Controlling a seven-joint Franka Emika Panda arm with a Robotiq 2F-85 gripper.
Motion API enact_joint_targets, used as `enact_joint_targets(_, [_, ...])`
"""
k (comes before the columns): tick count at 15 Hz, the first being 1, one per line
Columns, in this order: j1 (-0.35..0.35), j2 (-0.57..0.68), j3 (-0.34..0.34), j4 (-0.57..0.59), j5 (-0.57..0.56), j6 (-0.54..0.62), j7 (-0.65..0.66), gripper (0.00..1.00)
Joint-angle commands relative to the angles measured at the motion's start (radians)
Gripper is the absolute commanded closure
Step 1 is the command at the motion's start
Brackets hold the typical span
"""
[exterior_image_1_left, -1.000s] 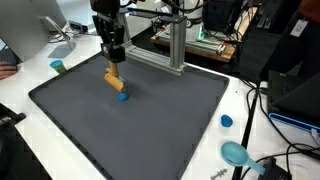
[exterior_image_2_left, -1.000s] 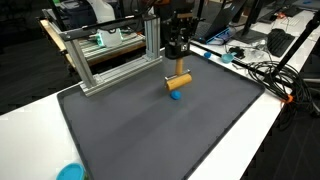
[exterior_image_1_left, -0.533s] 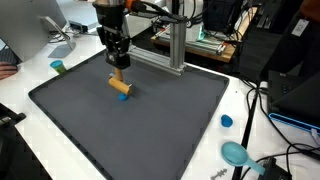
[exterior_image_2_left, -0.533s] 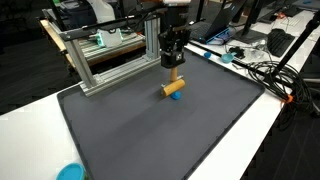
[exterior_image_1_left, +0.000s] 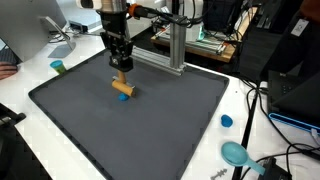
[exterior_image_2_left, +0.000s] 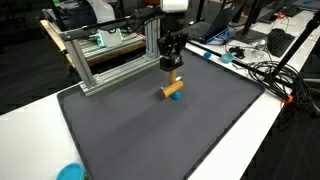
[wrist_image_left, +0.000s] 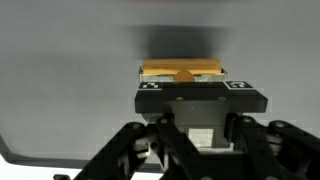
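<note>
A wooden roller with a handle hangs over a separate blue lump on the dark grey mat (exterior_image_1_left: 150, 130) (exterior_image_2_left: 160, 135) in both exterior views. My gripper (exterior_image_1_left: 121, 66) (exterior_image_2_left: 172, 68) is shut on its upper end, towards the mat's far side near the metal frame. I cannot tell whether the roller touches the mat. In the wrist view my gripper (wrist_image_left: 182, 85) fills the lower half, and only a strip of the wooden roller (wrist_image_left: 182, 71) shows beyond its black block, with the roller's shadow on the mat above.
An aluminium frame (exterior_image_1_left: 172, 48) (exterior_image_2_left: 108, 52) stands along the mat's far edge. A small blue cap (exterior_image_1_left: 227, 121) and a teal scoop (exterior_image_1_left: 237, 153) lie on the white table; a teal piece (exterior_image_1_left: 58, 67) sits off another corner. Cables (exterior_image_2_left: 262, 72) trail beside the mat.
The gripper has lowered the roller a short way towards the mat. It has stayed shut on the roller throughout.
</note>
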Motion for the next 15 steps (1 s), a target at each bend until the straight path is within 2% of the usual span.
enact_joint_targets(1, [0.013,0.021,-0.007,-0.018,-0.002,0.046,-0.008,0.78])
enact_joint_targets(5, [0.015,-0.082,-0.010,-0.084,-0.018,-0.004,-0.020,0.78])
enact_joint_targets(8, [0.008,-0.145,0.006,-0.133,0.020,0.072,-0.056,0.78])
enact_joint_targets(15, [0.017,-0.074,-0.001,-0.084,0.020,0.150,0.012,0.78])
